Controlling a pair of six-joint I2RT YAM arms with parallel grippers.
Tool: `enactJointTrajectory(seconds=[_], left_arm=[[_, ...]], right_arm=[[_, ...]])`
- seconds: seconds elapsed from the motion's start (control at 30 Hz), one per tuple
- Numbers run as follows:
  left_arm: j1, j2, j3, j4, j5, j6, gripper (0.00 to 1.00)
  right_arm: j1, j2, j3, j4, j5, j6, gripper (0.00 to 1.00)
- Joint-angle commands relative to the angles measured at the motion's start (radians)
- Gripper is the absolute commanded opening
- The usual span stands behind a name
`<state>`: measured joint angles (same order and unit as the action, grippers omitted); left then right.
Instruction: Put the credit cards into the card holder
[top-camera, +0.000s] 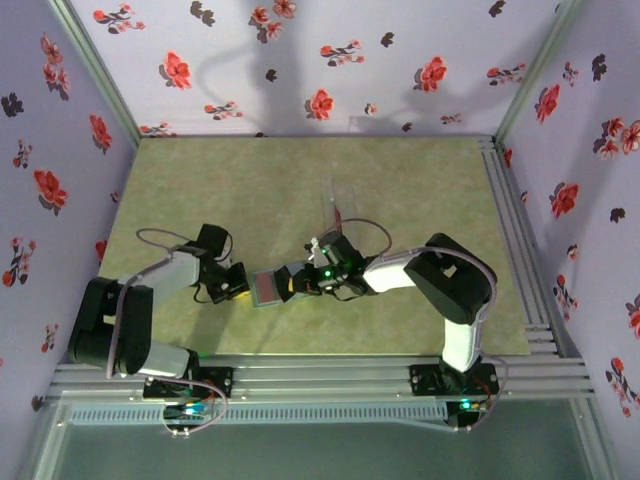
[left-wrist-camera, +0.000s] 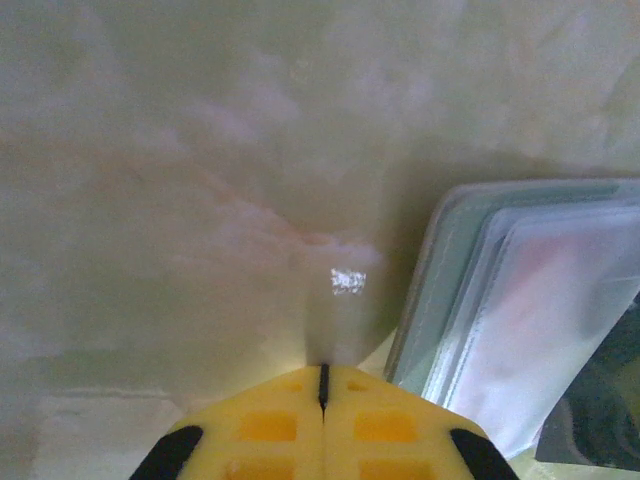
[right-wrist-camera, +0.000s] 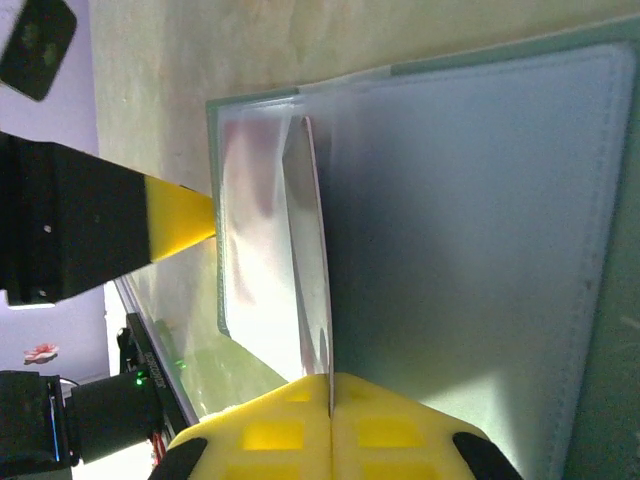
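The card holder (right-wrist-camera: 470, 250) lies open and flat on the table (left-wrist-camera: 150, 150), between my two arms and near the front edge, with its grey-teal panel towards the right wrist camera and a clear pocket (right-wrist-camera: 255, 230) on the far leaf. A reddish tint shows through that pocket, which I take to be a red card (top-camera: 267, 288) already seated, though I can't be sure. Standing edge-on above the holder's fold is a thin sheet (right-wrist-camera: 315, 250). The right gripper (right-wrist-camera: 330, 405) is pinched closed on its near end; whether it is a card or a plastic sleeve leaf I cannot tell from here. The left gripper (left-wrist-camera: 323, 395) is closed on nothing, its tips low over the table just beside the holder's outer edge, and from the right wrist view one finger looks pressed against that edge. I expect the holder to be light and floppy, prone to sliding on this smooth surface, so it wants bracing at the edge. Cards are stiff, slick and thin; I'd grip one by a short end and feed it in shallow.
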<state>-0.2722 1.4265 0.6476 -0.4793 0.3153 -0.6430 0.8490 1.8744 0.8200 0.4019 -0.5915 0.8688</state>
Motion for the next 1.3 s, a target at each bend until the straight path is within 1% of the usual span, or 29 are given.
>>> enactJointTrajectory(seconds=[0.0,0.13,0.17,0.23,0.37,0.5,0.73,1.1,1.27], left_arm=[[0.003,0.044,0.017,0.033,-0.006,0.039,0.0],[0.003,0.056,0.023,0.037,-0.007,0.044,0.0],[0.003,0.06,0.025,0.038,-0.005,0.047,0.0],[0.002,0.074,0.031,0.035,0.003,0.048,0.0],[0.003,0.072,0.021,0.047,0.011,0.045,0.0],[0.003,0.069,0.019,0.039,0.017,0.049,0.0],[0.002,0.066,0.014,0.044,0.02,0.057,0.0],[0.003,0.051,0.001,0.058,0.016,0.063,0.0],[0.003,0.051,-0.003,0.052,0.015,0.068,0.0]], right_arm=[[0.004,0.014,0.006,-0.086,0.024,0.007,0.07],[0.002,-0.01,-0.003,-0.116,0.052,-0.006,0.2],[0.003,-0.009,-0.001,-0.129,0.061,-0.012,0.22],[0.003,-0.007,0.005,-0.154,0.08,-0.019,0.24],[0.003,-0.01,0.014,-0.161,0.093,-0.015,0.23],[0.003,-0.015,0.034,-0.198,0.114,-0.033,0.19],[0.004,0.014,0.076,-0.215,0.115,-0.036,0.11],[0.016,0.053,0.108,-0.181,0.101,-0.012,0.1],[0.022,0.062,0.11,-0.153,0.098,0.004,0.12]])
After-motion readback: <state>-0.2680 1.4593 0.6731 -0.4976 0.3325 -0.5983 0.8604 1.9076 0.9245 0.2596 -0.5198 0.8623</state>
